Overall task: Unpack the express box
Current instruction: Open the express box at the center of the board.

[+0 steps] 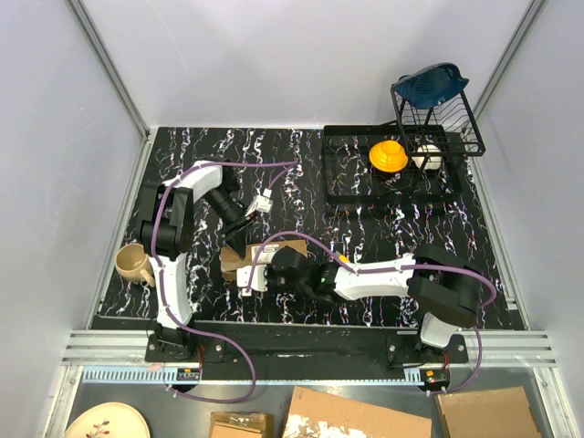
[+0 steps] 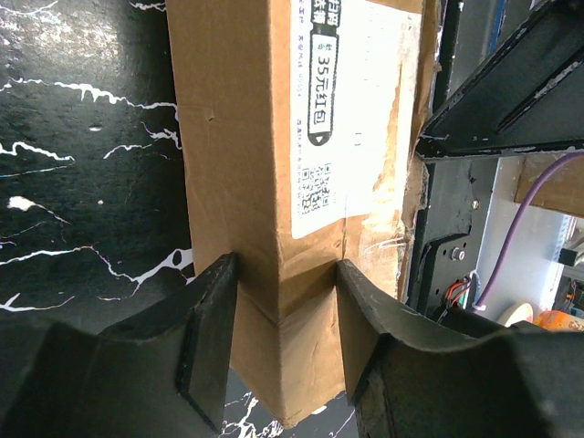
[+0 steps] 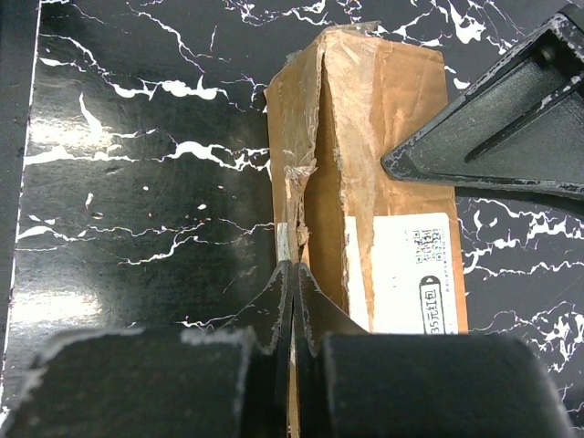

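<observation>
The express box (image 1: 234, 262) is a small brown carton with a white label and lies on the black marbled table between the two arms. My left gripper (image 2: 285, 315) is shut on one end of the express box (image 2: 246, 155), one finger pressed on each side of a corner. My right gripper (image 3: 294, 274) is shut, pinching the thin torn edge of a flap along the top seam of the express box (image 3: 392, 137). That seam is ripped open, with frayed tape along it. In the top view the left gripper (image 1: 239, 239) and right gripper (image 1: 256, 275) meet over the box.
A tan mug (image 1: 134, 265) stands at the table's left edge. A black dish rack (image 1: 347, 173) at the back right holds a yellow item (image 1: 388, 155) and a blue one (image 1: 431, 84). A small white camera mount on the left arm's wrist is behind the box. Flat cardboard pieces (image 1: 356, 418) lie below the near edge.
</observation>
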Tool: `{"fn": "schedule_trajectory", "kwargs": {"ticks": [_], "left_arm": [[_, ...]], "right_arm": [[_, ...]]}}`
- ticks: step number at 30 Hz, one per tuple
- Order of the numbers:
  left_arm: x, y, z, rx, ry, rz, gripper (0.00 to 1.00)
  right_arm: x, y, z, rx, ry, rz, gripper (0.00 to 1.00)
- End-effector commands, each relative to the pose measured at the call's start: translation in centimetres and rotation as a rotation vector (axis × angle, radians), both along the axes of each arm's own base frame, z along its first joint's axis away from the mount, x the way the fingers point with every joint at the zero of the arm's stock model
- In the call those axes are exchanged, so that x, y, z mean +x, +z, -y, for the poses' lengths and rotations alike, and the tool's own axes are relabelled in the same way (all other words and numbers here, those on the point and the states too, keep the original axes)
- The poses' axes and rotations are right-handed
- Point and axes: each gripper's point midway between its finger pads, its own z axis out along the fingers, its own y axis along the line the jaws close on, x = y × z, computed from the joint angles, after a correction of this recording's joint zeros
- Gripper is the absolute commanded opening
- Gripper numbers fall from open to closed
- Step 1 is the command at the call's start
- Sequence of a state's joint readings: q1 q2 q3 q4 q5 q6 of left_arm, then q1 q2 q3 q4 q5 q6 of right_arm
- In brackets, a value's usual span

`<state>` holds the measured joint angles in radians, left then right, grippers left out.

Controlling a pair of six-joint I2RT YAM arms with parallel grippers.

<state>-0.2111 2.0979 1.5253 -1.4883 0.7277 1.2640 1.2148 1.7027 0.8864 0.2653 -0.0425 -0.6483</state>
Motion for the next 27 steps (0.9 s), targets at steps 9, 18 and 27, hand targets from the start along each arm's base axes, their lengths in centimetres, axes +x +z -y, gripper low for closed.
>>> {"fn": "schedule_trajectory", "kwargs": {"ticks": [9,18,27], "left_arm": [[0.6,-2.9,-2.5,0.114,-0.106,0.042,0.44],[0.9,-2.6,-2.5,0.117,-0.102,0.049,0.44],[0.8,-2.5,-2.5,0.115,-0.101,0.044,0.44]], "right_arm": [[-5.8,-5.7,3.1,-0.138,0.033,-0.248,0.0],[-7.1,-9.2,4.7,-0.201,0.003,-0.343,0.0],[-3.5,-3.0,2.5,-0.074,-0.042,-0.15,0.18]]}}
